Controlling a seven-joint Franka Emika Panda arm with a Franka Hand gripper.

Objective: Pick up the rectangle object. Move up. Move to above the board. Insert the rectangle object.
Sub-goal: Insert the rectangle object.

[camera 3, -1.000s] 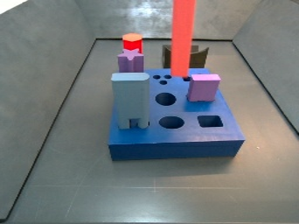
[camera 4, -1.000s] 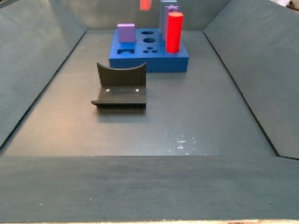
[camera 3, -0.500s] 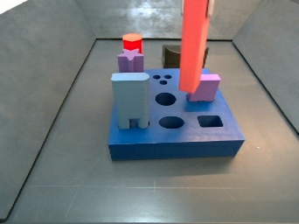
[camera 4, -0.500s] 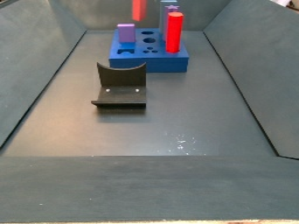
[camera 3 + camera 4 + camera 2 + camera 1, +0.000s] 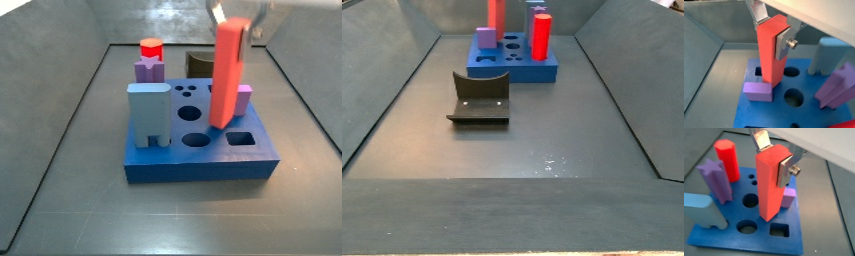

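The gripper hangs above the board, its silver fingers clamped on the upper end of the rectangle object, a tall red-orange bar held upright. In both wrist views the bar's lower end hovers over the board's top, near the empty square hole and just beside the low purple block; whether it has touched the surface I cannot tell. In the second side view the bar stands over the far left part of the board. The main risk, as I judge it, is misalignment: if the bar's foot lands on the hole's rim, or catches the purple block, pressing down could tilt it in the pads or shift the board. The red hexagonal post, the purple star piece and the light-blue block stand along the board's other side, out of the bar's way.
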